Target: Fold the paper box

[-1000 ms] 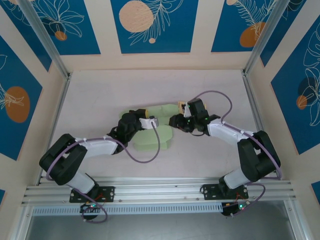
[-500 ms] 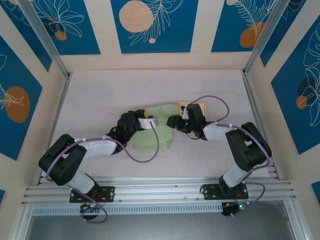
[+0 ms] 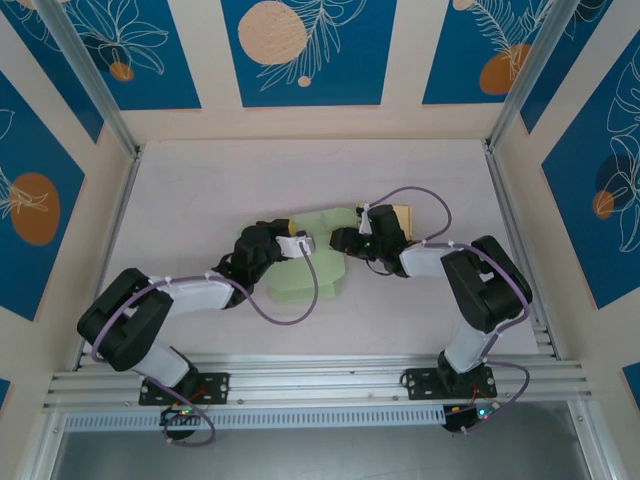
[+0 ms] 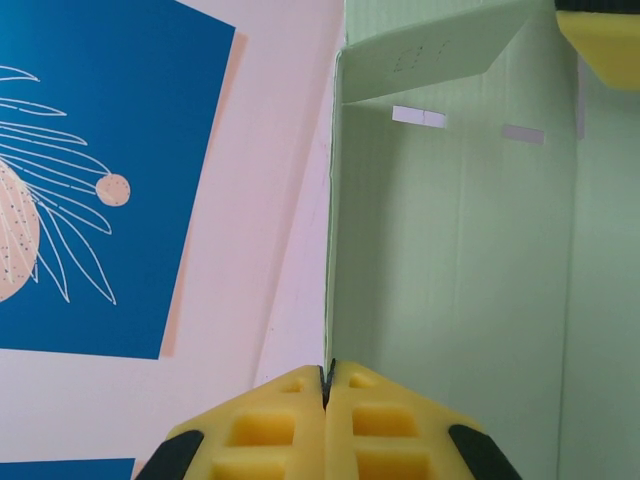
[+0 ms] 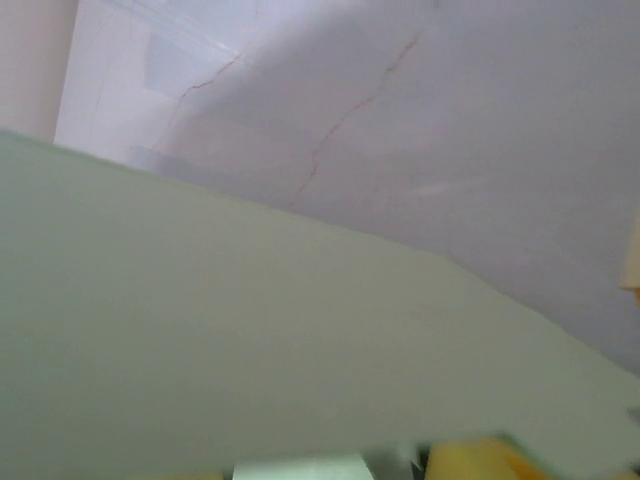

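Note:
The pale green paper box [image 3: 312, 262] lies partly folded at the middle of the table. My left gripper [image 3: 284, 225] is at its left side. In the left wrist view the yellow fingertips [image 4: 290, 420] are shut on the thin top edge of an upright box wall [image 4: 450, 260], whose far flap [image 4: 430, 55] leans inward. My right gripper [image 3: 338, 240] is against the box's right edge. A blurred green panel [image 5: 220, 330] covers its jaws in the right wrist view, with a bit of yellow finger [image 5: 480, 458] showing below it. Another yellow finger [image 4: 605, 35] touches the box's far right corner.
A tan card [image 3: 396, 212] lies on the table just behind the right wrist. Aluminium rails [image 3: 110, 215] border the table on both sides and along the near edge. Blue-patterned walls stand close at the back and sides.
The right arm has drawn in and its gripper has shifted left against the box. The box's right side and width look about the same. The left gripper has kept its hold.

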Available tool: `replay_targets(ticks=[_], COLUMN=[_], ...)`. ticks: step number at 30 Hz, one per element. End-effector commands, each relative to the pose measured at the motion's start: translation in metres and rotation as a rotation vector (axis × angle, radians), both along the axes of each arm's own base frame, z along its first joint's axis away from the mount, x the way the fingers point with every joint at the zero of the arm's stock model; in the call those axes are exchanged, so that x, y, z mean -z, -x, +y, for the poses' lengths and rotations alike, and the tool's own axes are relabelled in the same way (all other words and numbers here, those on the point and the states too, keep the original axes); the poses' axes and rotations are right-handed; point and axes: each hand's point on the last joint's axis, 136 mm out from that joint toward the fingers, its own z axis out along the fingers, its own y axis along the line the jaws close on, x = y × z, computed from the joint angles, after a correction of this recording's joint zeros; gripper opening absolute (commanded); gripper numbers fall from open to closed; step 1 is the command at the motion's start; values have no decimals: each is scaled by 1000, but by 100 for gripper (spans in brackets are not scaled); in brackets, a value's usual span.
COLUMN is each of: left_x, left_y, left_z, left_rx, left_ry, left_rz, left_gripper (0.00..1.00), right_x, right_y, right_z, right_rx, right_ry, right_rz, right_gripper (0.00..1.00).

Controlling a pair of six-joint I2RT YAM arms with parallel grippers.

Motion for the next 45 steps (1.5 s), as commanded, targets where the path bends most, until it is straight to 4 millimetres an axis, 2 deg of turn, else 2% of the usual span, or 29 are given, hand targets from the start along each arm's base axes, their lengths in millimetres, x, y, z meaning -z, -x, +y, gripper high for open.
replay_targets(ticks=[1, 4, 10, 17, 21, 26, 30, 38, 41, 45], left_x=[-1, 0, -2, 2, 8, 26, 30, 21, 18, 11], left_y=[0, -2, -3, -3, -3, -6, -7, -6, -4, -1], left_z=[-1, -2, -7, -15, -17, -7, -3, -7, -7, -8], left_rx=[16, 12, 18, 33, 34, 8, 6, 46, 52, 60], left_ry=[21, 20, 53, 37, -5, -116, -193, -207, -193, -157], left_rz=[11, 17, 30, 33, 28, 8, -30, -62, -66, -68], left_gripper=[0, 0, 0, 0, 0, 0, 0, 0, 0, 0], right_x=[-31, -34, -30, -10, -2, -6, -11, -42, -62, -70], right_y=[-13, -13, -11, -13, -13, -9, -2, 26, 29, 20], right_z=[11, 18, 34, 52, 54, 41, 24, -9, -26, -51], right_rx=[-32, -56, -79, -101, -97, -77, -62, -102, -94, -44], right_ry=[-11, -21, -18, -39, -35, 1, 55, 122, 119, 137], right_rz=[-117, -122, -116, -50, -24, -18, -3, -31, -72, -82], right_gripper=[44, 36, 32, 30, 29, 30, 33, 42, 43, 43])
